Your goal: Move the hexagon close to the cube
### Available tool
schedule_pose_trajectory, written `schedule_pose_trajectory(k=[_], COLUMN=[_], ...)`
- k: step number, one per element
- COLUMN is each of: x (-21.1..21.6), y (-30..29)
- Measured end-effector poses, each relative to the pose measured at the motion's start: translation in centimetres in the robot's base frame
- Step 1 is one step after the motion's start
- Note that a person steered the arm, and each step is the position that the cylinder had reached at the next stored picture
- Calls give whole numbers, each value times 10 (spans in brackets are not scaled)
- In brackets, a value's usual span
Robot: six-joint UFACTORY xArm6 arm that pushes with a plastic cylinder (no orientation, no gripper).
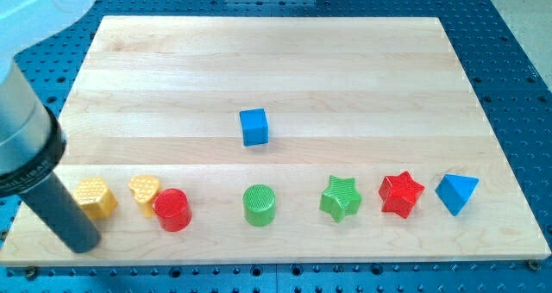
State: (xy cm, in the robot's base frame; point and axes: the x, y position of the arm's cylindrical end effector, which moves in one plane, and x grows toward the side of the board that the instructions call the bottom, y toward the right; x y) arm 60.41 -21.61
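Wooden board (285,60) on blue perforated table (517,86); blue cube (254,127) sits alone near the board's middle, well apart from the row along the view's bottom — yellow hexagon (94,198), yellow heart (143,192) touching red cylinder (172,209), green cylinder (260,205), green star (341,198), red star (401,194), blue triangular block (455,193). My tip (84,243) rests at the view's lower left, just beside the hexagon's lower-left side; contact cannot be told. No jaws here — a plain dark rod, nothing pinched.
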Motion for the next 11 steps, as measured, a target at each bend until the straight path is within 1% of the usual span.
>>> schedule_pose_trajectory(k=[1, 2, 3, 4, 5, 6, 7, 8, 9, 10, 11], x=[-57, -108, -103, -150, -152, -147, -142, -130, -118, -126, -129], y=[17, 46, -3, 6, 99, 28, -29, 38, 91, 106, 95])
